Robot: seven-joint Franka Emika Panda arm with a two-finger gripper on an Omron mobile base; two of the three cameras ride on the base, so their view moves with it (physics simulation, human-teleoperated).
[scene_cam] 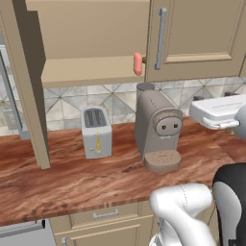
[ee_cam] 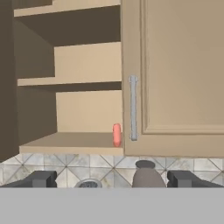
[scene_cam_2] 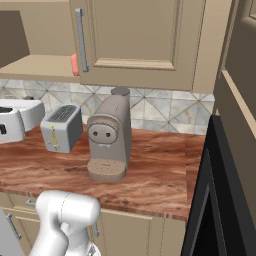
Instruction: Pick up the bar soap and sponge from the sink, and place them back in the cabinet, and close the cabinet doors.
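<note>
Two dark fingertips (ee_cam: 41, 179) stand far apart at the bottom of the hand view; the gripper (ee_cam: 112, 180) is spread wide and holds nothing. Soap (ee_cam: 117, 134) stands on edge on the bottom shelf of the cabinet (ee_cam: 70, 141), centre of the frame, just beside the shut right door (ee_cam: 175, 74) and its handle (ee_cam: 133, 107). Left door (scene_cam: 26, 91) hangs open at the left of the left base view. Below, centre frame, a toaster (scene_cam: 96, 130) and coffee machine (scene_cam: 157, 132) stand on the counter (scene_cam: 72, 178).

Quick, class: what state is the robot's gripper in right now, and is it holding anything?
Gripper: open, fingers spread wide apart, holding nothing, facing the cabinet.
</note>
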